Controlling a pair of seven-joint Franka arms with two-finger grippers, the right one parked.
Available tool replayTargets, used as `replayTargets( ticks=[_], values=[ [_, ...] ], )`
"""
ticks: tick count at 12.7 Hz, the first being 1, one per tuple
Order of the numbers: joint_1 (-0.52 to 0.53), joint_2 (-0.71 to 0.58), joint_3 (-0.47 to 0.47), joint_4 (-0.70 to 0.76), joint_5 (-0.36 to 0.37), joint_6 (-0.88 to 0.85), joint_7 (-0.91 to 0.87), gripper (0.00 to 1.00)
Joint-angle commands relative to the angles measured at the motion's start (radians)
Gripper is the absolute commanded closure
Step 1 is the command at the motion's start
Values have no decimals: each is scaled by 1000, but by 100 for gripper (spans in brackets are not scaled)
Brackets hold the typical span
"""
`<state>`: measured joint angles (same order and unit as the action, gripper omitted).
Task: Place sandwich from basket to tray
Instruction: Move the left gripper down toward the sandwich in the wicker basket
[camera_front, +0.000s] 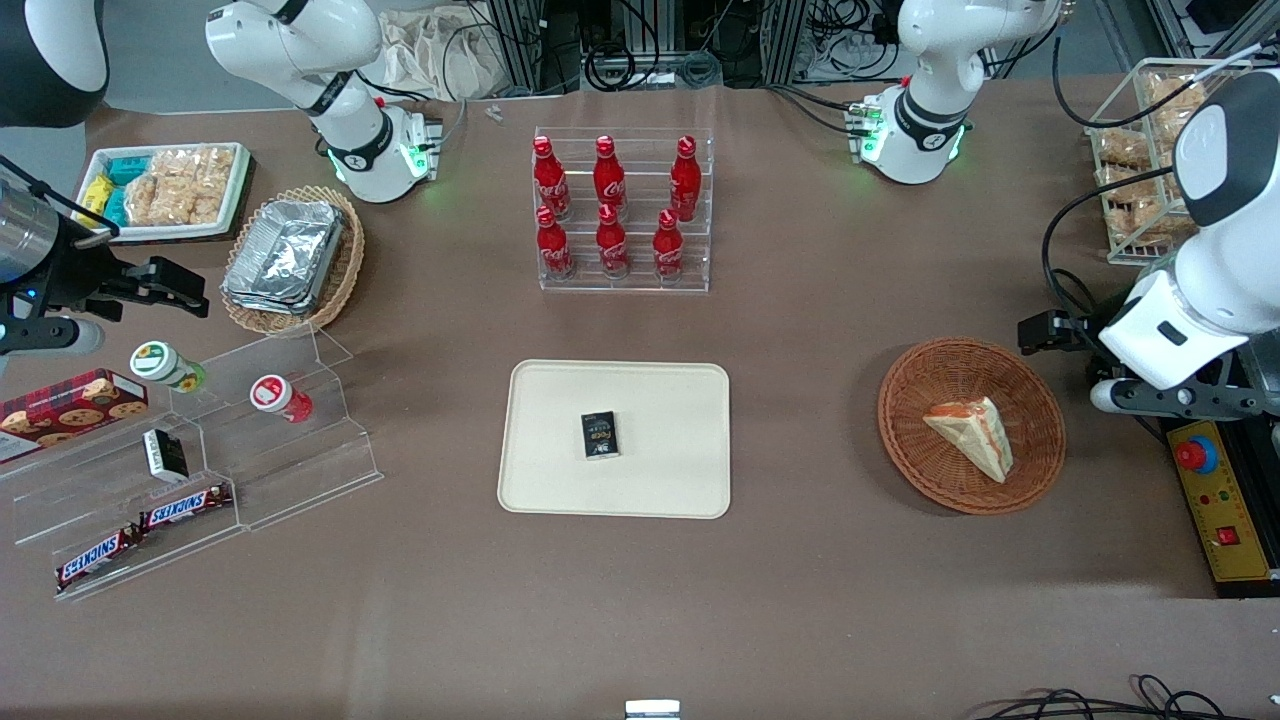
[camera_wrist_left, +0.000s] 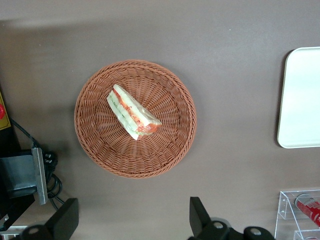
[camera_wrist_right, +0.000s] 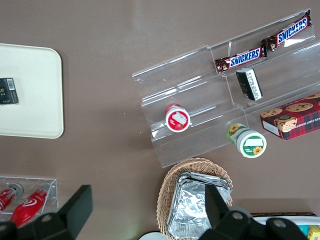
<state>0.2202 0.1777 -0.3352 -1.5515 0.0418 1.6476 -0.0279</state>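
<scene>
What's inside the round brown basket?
One wrapped sandwich lies in the basket, nothing else beside it. The weave under it is covered. The open gripper hangs above the table next to the basket, holding nothing.

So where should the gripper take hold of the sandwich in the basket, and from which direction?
Probably from straight above. The sandwich lies flat mid-basket, so the rim blocks a sideways approach. Close the fingers across the wedge's two long edges near its thicker end. The open gripper hangs above the basket's edge.

i count six red bottles (camera_front: 610, 205), two snickers bars (camera_front: 140, 530), two wicker baskets (camera_front: 970, 425), two trays (camera_front: 615, 438), one sandwich (camera_front: 972, 436), and my gripper (camera_wrist_left: 132, 227) above the round basket.
</scene>
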Motion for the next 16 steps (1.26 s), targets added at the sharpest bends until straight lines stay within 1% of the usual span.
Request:
replayTargets(
  ticks=[1,4,6,7,9,10,13,15,16],
  values=[
    [10,35,-4,54,-11,-28,-24,0],
    [10,61,-4,83,-5,-28,-41,0],
    [39,89,-2,91,1,-25,-75,0],
    [44,95,-2,81,3,-12,-124,0],
    [85,108,-4,41,-19,53,-400,0],
    [88,103,-4,-7,-17,104,-453,0],
    [93,83,-2,-126,-7,208,-523,0],
    [91,94,-2,-171,3,271,-634,0],
    [91,91,-2,-226,3,332,-697,0]
  ],
)
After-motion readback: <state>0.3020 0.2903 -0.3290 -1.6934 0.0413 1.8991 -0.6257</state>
